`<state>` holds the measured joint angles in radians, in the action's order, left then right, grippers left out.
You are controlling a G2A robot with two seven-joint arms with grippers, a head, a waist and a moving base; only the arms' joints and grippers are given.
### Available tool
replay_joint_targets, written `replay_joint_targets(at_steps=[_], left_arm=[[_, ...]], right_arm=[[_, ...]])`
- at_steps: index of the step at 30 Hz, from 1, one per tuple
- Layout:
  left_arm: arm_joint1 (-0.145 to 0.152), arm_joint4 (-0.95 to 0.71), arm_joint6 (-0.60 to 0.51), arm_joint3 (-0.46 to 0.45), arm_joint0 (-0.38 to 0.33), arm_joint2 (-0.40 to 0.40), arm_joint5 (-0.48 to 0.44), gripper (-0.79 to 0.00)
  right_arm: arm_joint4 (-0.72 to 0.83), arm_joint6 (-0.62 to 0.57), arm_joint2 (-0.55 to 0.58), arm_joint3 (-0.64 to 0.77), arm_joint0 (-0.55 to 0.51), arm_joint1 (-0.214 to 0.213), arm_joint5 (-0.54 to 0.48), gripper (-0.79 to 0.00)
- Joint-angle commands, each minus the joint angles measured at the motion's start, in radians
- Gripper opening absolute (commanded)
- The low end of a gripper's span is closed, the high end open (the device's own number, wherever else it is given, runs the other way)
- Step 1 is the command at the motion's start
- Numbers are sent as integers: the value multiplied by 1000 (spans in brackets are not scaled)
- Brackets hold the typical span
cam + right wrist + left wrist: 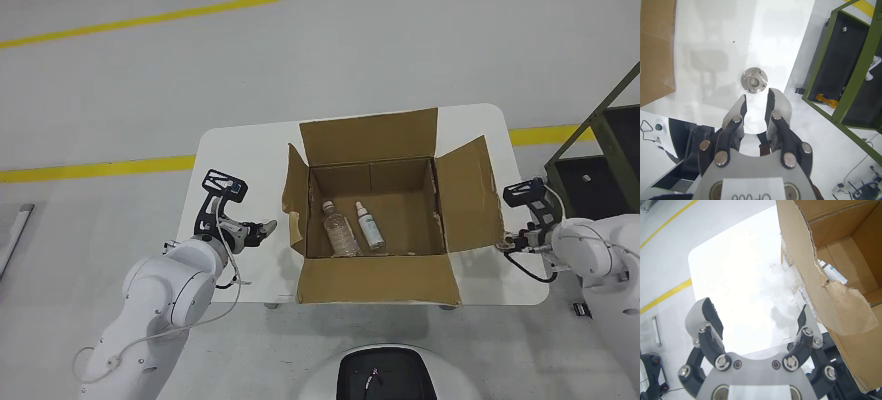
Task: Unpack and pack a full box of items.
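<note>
The left tool (pixel 755 303) hangs over bare counter (pixel 250 160) with its fingers spread wide and nothing between them. The box (pixel 797 237) stands just beside one finger. Past that wall from the tool, a clear bottle (pixel 340 230) and a spray bottle (pixel 369 226) lie side by side on the box floor. The right tool (pixel 757 92) is also empty, its fingers only narrowly apart, and a metal flange (pixel 754 80) lies just ahead of its tips.

The likely trouble is the torn flap (pixel 848 309) nearest the left tool. It stands ragged, so a wide finger crossing that wall could snag it and drag the box. The flange looks broader than the right tool's gap (a push, not a grasp, would follow). The counter's edge also runs close beside that tool, with a green rack (pixel 844 56) beyond. Open room lies ahead of the left tool and on its side away from the box.
</note>
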<state>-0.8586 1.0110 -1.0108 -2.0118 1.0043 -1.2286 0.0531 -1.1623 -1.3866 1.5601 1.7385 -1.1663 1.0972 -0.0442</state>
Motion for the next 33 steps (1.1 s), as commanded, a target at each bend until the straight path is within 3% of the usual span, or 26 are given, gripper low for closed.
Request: replay_joint_targets(at_steps=[1,9,18,33], left_arm=[[0,0,0,0,0,0,0,0],[0,0,0,0,0,0,0,0],[0,0,0,0,0,0,0,0],[0,0,0,0,0,0,0,0]], right_arm=[[-8,5,-18,-26,16,1,-1,-456],[-25,26,-72,-125,61,4,8,-434],[-12,57,-117,-215,104,10,20,-468],[-6,82,-133,-267,122,10,33,-474]])
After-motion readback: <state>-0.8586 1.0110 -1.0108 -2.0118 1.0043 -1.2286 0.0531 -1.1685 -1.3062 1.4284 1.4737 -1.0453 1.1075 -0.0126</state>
